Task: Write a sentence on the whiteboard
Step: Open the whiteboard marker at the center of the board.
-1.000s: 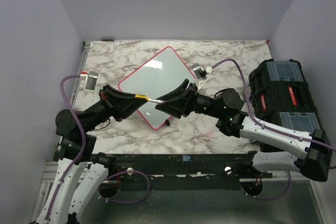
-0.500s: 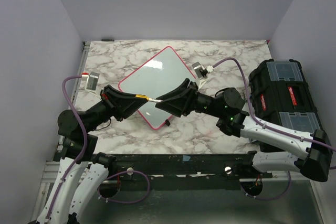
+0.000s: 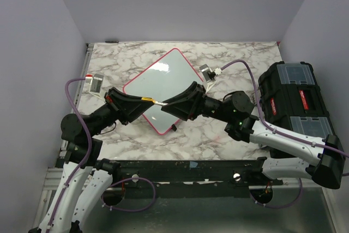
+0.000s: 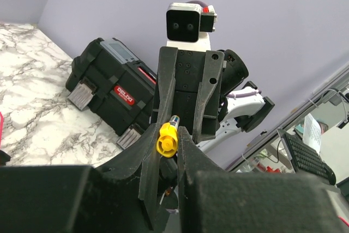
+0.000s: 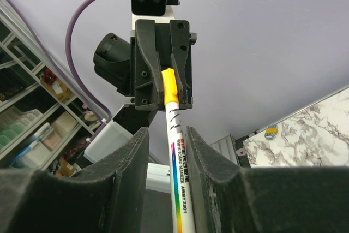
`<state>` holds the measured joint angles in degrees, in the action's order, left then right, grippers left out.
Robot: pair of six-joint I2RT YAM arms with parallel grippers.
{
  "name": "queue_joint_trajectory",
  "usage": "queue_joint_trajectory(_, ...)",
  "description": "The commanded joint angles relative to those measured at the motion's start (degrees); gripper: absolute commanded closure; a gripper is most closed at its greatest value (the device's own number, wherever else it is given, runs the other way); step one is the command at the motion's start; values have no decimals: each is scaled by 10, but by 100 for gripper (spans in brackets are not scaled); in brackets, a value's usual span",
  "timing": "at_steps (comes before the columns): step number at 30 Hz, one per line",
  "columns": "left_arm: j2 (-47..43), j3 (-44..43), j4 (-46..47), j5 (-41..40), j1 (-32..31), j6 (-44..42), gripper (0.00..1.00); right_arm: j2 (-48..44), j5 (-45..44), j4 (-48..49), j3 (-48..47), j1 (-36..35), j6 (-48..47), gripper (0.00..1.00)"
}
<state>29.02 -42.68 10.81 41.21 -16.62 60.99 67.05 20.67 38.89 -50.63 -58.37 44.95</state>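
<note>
The whiteboard [image 3: 163, 83] lies tilted like a diamond on the marble table [image 3: 218, 129]; I see no lettering on its face. Above its near corner the two grippers meet tip to tip. A white marker [image 3: 156, 102] spans between them. My left gripper [image 3: 147, 101] is shut on the marker's yellow cap [image 4: 166, 140]. My right gripper [image 3: 166, 103] faces it, and its jaws stand apart around the white barrel [image 5: 175, 156], with a gap on the left side. The marker's tip is hidden under the cap.
A black toolbox [image 3: 292, 99] stands at the right edge of the table and also shows in the left wrist view [image 4: 109, 88]. A small grey camera [image 3: 94, 83] sits on each gripper.
Almost nothing has changed. Both grippers stay tip to tip on the marker.
</note>
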Motion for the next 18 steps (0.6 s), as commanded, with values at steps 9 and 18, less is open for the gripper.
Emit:
queue_joint_trajectory(9,7,18,30,-12,0,1,100,6,16,8,-27,1,-5,69)
queue_joint_trajectory(18,8,22,31,-12,0,-1,100,10,18,10,-29,1,-5,79)
